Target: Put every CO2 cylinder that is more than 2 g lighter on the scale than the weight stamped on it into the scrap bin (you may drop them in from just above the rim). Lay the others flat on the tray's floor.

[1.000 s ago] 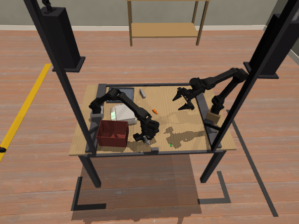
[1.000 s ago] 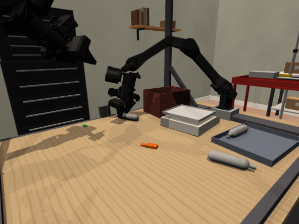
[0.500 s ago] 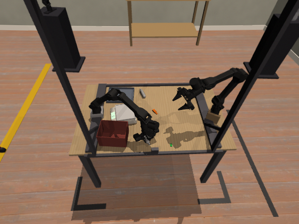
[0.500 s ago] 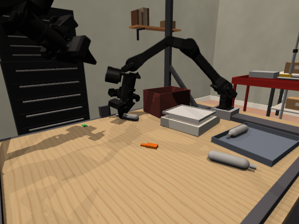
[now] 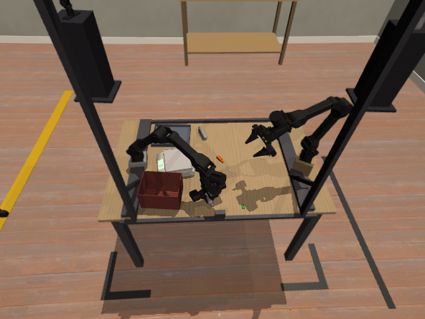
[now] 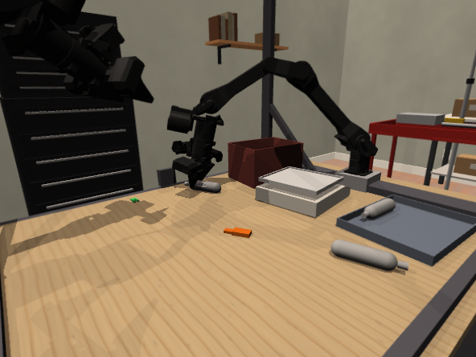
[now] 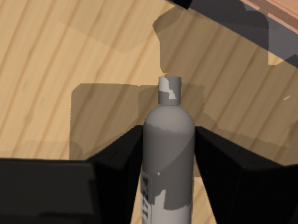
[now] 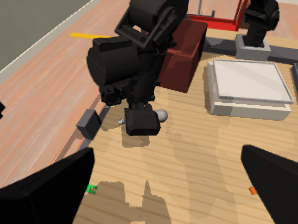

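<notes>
Worktop [image 5: 230,136] [image 6: 201,289] [image 7: 40,60] [image 8: 200,200]: one long edge has the bin near it, the other the tray; an arm stands at each end.
Left gripper [image 5: 209,199] [image 6: 198,186] [image 7: 169,130] [image 8: 142,127]: low by the bin-side edge, fingers clamped on a cylinder.
Clamped cylinder [image 5: 209,201] [image 6: 211,186] [image 7: 169,150] [image 8: 161,115]: lying flat, neck toward the bin-side edge; its marking is only partly visible.
Right gripper [image 5: 250,149] [image 6: 150,98] [image 8: 168,148]: raised toward the right arm's end, fingers wide apart, nothing between them.
Bin [image 5: 159,201] [image 6: 241,165] [image 8: 182,65]: at the corner of the left arm's end and the bin-side edge.
Scale [image 5: 177,159] [image 6: 301,181] [image 8: 252,82]: between bin and tray, no cylinder on its plate; display lit, digits too small to read.
Tray [image 5: 184,134] [image 6: 426,225]: at the other corner of the left arm's end.
Tray cylinder [image 6: 379,208]: flat inside, near a wall.
Loose cylinder [image 5: 202,133] [image 6: 363,255]: flat on the worktop, outside the tray, near the tray-side edge.
Orange piece [image 5: 220,159] [image 6: 242,232] [image 8: 253,190]: near the worktop's middle.
Green piece [image 5: 243,206] [image 6: 134,199] [image 8: 90,191]: near the bin-side edge.
</notes>
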You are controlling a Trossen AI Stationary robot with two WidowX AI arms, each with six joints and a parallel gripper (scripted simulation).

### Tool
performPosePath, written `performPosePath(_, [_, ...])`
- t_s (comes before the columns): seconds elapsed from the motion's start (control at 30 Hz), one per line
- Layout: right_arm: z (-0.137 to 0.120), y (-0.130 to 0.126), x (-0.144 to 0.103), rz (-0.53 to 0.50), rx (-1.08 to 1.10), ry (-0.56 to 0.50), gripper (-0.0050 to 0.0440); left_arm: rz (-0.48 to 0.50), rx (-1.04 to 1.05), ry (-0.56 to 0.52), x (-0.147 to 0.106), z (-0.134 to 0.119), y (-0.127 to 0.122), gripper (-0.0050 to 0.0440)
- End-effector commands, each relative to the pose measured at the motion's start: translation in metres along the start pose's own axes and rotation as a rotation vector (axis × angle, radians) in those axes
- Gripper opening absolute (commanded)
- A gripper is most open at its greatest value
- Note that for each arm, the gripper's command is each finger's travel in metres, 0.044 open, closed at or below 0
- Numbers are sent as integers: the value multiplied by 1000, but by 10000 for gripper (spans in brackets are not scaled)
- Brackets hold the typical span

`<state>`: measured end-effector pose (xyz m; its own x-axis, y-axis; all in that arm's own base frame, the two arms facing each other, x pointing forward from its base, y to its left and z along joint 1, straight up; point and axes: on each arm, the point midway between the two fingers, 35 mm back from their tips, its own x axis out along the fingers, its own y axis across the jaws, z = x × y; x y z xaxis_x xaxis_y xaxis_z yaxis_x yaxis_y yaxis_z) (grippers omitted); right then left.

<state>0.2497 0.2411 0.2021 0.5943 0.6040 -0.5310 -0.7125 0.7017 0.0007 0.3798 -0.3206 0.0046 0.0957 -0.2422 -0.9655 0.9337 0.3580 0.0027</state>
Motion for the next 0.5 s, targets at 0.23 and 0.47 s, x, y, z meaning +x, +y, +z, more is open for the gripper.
performPosePath(0.23, [7, 1, -3, 1, -3, -21, 440, 26, 5, -48, -72, 25, 3, -3])
performPosePath(0.47, [7, -1, 0, -4, -35, -17, 440, 17, 3, -32, -73, 24, 2, -5])
